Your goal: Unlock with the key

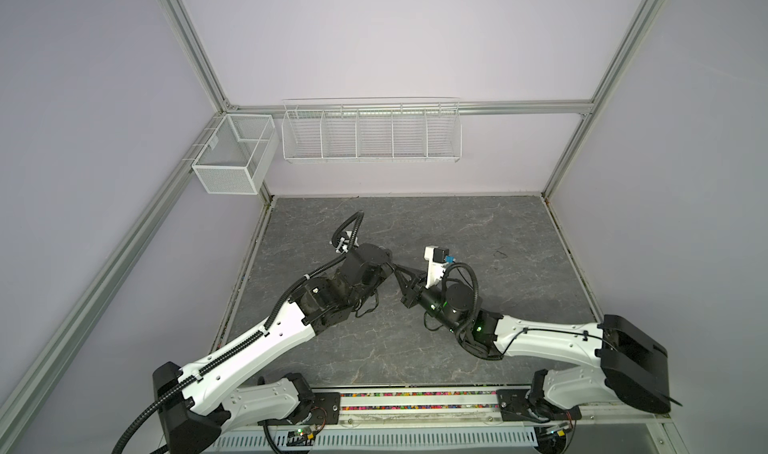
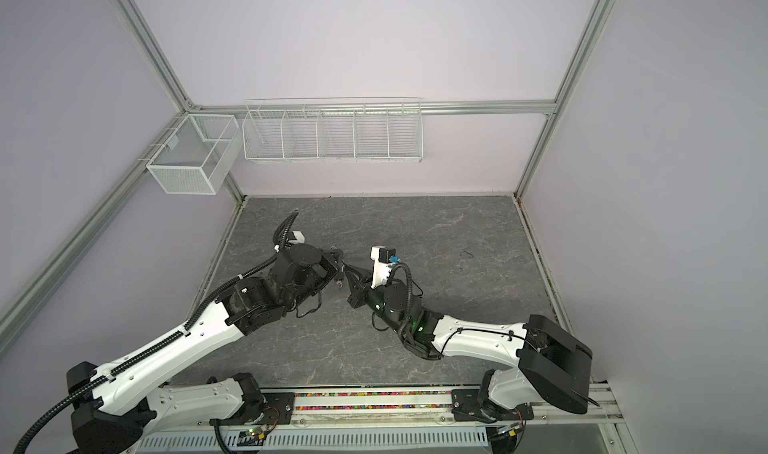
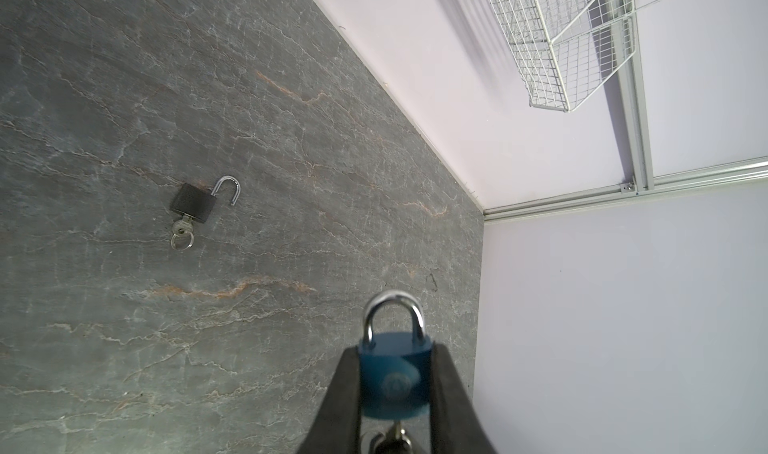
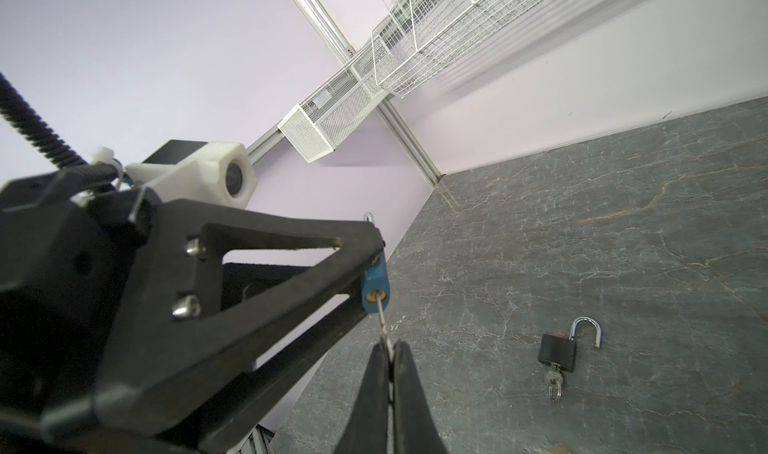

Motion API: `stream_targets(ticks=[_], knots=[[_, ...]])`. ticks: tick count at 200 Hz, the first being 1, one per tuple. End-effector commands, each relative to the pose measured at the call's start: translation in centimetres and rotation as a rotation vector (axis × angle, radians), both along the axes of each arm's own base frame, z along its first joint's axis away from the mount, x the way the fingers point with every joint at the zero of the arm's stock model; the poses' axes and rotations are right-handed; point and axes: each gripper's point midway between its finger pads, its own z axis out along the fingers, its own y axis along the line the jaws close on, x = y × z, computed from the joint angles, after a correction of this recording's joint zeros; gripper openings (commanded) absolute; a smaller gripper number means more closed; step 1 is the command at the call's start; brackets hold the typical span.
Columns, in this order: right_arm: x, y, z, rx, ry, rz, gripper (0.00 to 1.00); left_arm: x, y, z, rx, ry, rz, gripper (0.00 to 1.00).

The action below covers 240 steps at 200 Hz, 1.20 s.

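Note:
My left gripper (image 3: 395, 350) is shut on the sides of a blue padlock (image 3: 395, 379) held above the table; its steel shackle (image 3: 392, 306) sits down in the body. A silver key (image 4: 383, 325) is in the keyhole at the base of the blue padlock (image 4: 376, 285). My right gripper (image 4: 390, 346) is shut on that key's head. In both top views the two grippers meet near the table's middle, left gripper (image 1: 394, 265) against right gripper (image 1: 402, 276); the lock is hidden there.
A black padlock (image 4: 557, 354) lies flat on the grey stone table (image 1: 457, 231), its shackle swung open and its own key and ring in it; the same black padlock (image 3: 193, 202) shows in the left wrist view. A white wire rack (image 1: 372, 134) hangs on the back wall and a mesh box (image 1: 232, 157) on the left wall.

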Motion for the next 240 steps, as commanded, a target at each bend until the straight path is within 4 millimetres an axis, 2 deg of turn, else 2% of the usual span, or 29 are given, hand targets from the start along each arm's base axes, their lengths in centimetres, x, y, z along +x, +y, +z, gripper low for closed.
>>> stream_targets(ticks=[1, 70, 88, 110, 126, 139, 151, 165, 187, 215, 240], knots=[[-0.9, 0.3, 4.8, 0.114, -0.065, 0.081, 0.06, -0.8, -1.2, -0.4, 0.034, 0.024, -0.062, 0.00], [-0.3, -0.6, 5.8, 0.251, 0.059, 0.192, 0.06, -1.0, -1.1, -1.7, 0.099, 0.013, -0.099, 0.00], [-0.4, -0.3, 5.0, 0.213, 0.071, 0.197, 0.06, -1.1, -1.0, -1.4, 0.077, 0.015, -0.093, 0.00], [-0.4, 0.0, 4.5, 0.204, 0.063, 0.188, 0.06, -1.3, -1.8, -0.5, 0.021, 0.003, -0.118, 0.00], [-0.5, -0.1, 5.4, 0.232, 0.052, 0.193, 0.06, -1.4, -1.4, -1.5, 0.072, 0.032, -0.110, 0.00], [-1.1, 0.4, 5.7, 0.189, 0.023, 0.199, 0.06, -1.6, -1.2, -2.2, 0.077, 0.059, -0.103, 0.00], [-1.4, 0.8, 5.3, 0.123, -0.011, 0.174, 0.06, -1.7, -2.1, -1.8, 0.024, 0.058, -0.124, 0.00], [-0.8, 0.6, 4.8, 0.106, -0.028, 0.133, 0.06, -1.9, -2.9, -1.6, -0.014, 0.068, -0.145, 0.00], [-1.0, 0.9, 5.5, 0.104, -0.075, 0.143, 0.06, -2.1, -3.5, -2.0, -0.025, 0.084, -0.163, 0.00], [-1.0, 0.1, 5.1, 0.102, -0.056, 0.116, 0.06, -1.5, -2.5, -1.9, 0.041, 0.057, -0.125, 0.00], [-1.5, -0.7, 5.6, 0.102, -0.057, 0.120, 0.06, -0.8, -1.2, -1.8, 0.113, 0.016, -0.079, 0.00]])
